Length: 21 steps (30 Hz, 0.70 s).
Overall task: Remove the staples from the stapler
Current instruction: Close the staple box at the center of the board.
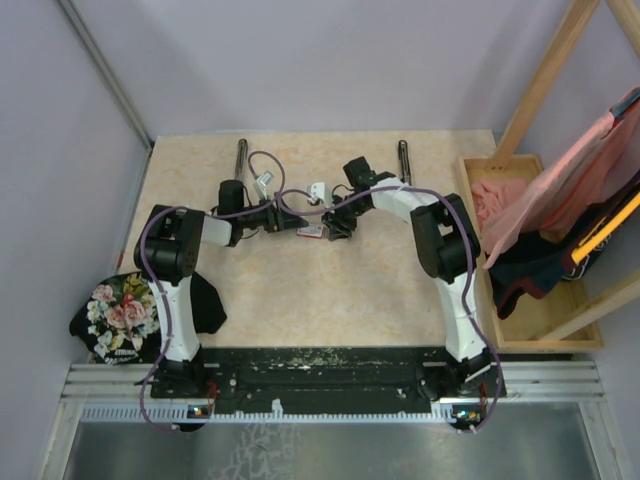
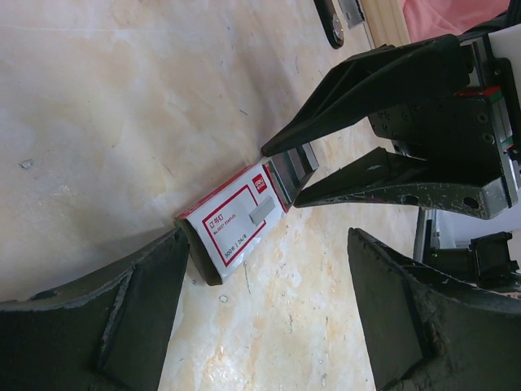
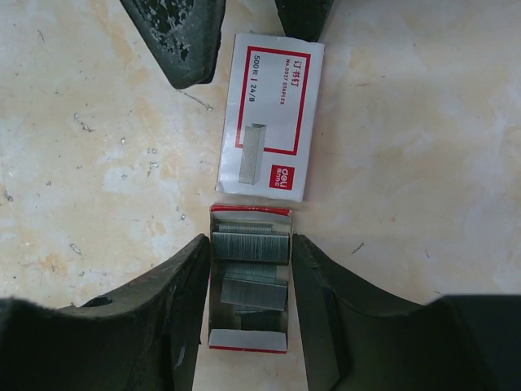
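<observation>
Right pincer [image 3: 250, 244] clenched on the staple tray [image 3: 247, 340]; left pincer [image 2: 269, 238] released.
Right fingers press both long sides of the red-edged tray; grey staples [image 3: 254, 292] lie in strips inside it; tray's far end meets the white-and-red box sleeve [image 3: 273, 122]; left pincer gapes wide about the sleeve's other end, one finger at its corner; all on the pale surface [image 3: 423, 163].

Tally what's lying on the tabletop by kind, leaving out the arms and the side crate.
black staplers: 2
red-and-white box sleeve: 1
inner tray of staples: 1
black floral cloth: 1
Total: 5
</observation>
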### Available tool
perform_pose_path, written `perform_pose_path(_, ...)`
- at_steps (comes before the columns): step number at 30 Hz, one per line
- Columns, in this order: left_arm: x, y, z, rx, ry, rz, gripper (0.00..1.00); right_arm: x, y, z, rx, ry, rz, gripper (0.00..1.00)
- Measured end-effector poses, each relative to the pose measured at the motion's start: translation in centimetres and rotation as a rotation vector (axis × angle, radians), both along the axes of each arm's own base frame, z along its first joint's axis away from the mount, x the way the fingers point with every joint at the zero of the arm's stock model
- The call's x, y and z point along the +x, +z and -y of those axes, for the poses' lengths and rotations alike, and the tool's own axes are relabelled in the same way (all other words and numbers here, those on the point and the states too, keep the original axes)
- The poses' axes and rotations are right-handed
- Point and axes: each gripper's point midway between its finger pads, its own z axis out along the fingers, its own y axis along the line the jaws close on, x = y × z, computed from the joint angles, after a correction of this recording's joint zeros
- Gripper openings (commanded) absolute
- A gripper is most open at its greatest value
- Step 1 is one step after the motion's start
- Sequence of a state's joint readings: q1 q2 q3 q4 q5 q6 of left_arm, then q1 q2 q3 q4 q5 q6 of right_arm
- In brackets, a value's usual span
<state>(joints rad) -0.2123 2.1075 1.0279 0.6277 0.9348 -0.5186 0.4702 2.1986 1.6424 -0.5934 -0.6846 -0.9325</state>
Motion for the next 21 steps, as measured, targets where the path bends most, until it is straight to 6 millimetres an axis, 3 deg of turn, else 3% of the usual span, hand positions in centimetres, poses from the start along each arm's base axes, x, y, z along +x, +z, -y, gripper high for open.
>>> perform_pose_path(21,-0.14,0.04,0.07,0.0,-0.001,0.003,0.85,0.35,0.0,-0.53,-0.008,-0.051,0.011,0.45)
